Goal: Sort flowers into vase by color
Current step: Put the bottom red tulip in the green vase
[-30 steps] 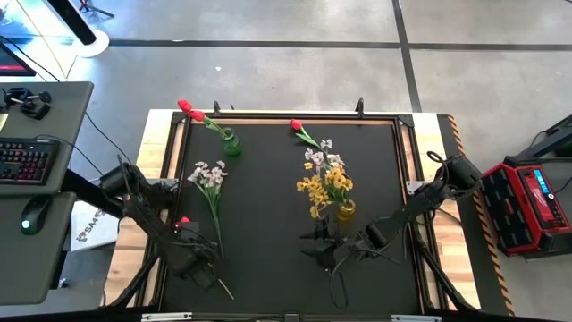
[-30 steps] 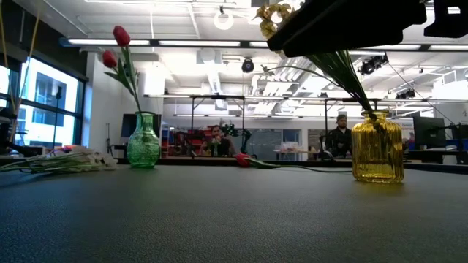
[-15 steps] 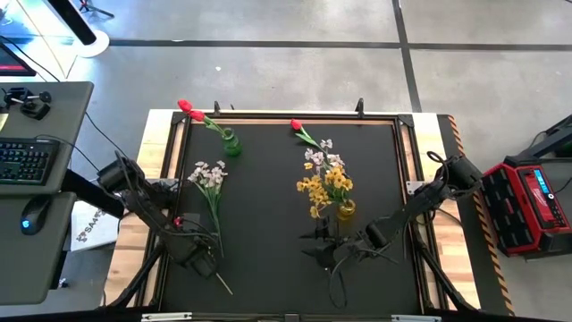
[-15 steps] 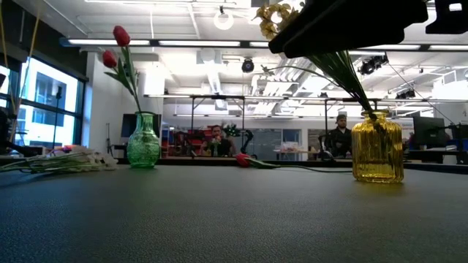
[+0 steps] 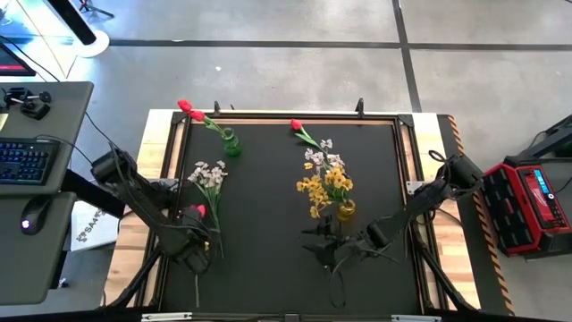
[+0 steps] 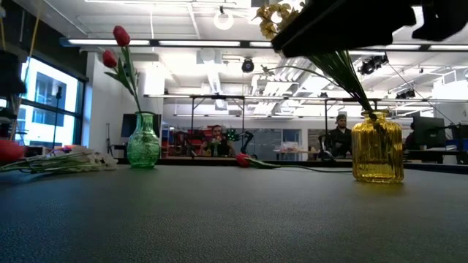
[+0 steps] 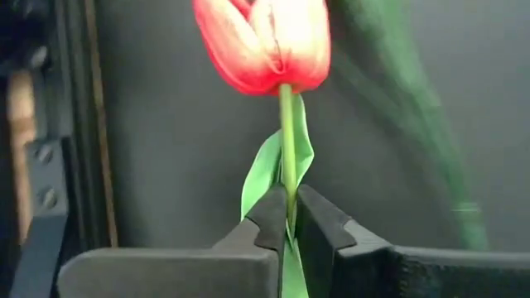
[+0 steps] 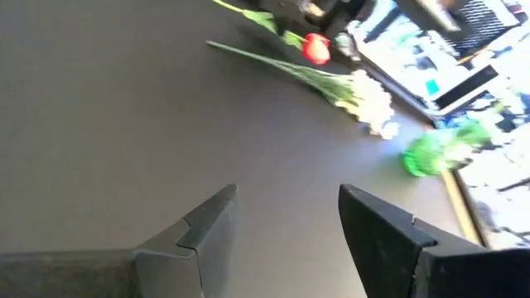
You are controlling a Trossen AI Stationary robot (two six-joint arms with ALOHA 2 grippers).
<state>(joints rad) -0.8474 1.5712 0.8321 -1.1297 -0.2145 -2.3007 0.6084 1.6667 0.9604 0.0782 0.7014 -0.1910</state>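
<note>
My left gripper [image 5: 195,234] is at the table's left near side, shut on a red tulip [image 7: 265,41] whose bloom [image 5: 200,211] points toward the far edge. A green vase [image 5: 231,143] at the far left holds two red tulips [image 6: 121,35]. Another red tulip [image 5: 296,125] lies by the far edge. A white-pink bunch [image 5: 210,174] lies flat beside my left gripper. The yellow vase [image 5: 345,211] holds yellow and pale blossoms [image 5: 326,179]. My right gripper [image 8: 286,199] hovers open near the yellow vase, with nothing between its fingers. My left gripper pinches the tulip's green stem [image 7: 288,199] and its leaf just below the bloom, between the two fingertips. The stem runs roughly along the fingers, bloom ahead of them, tail [image 5: 197,288] trailing toward the near edge. Whether the tulip is clear of the table I cannot tell.
A raised frame [image 5: 295,114] borders the black mat. A keyboard and mouse sit on a desk [image 5: 36,152] left of the table, and a red case [image 5: 527,201] stands to the right. People sit in the room behind [image 6: 216,140].
My left gripper has moved a little toward the far edge and taken hold of the tulip. The tulip has turned about: its bloom has shifted toward the white-pink bunch, and its stem tail has swung from slanting rightward to pointing at the near edge.
</note>
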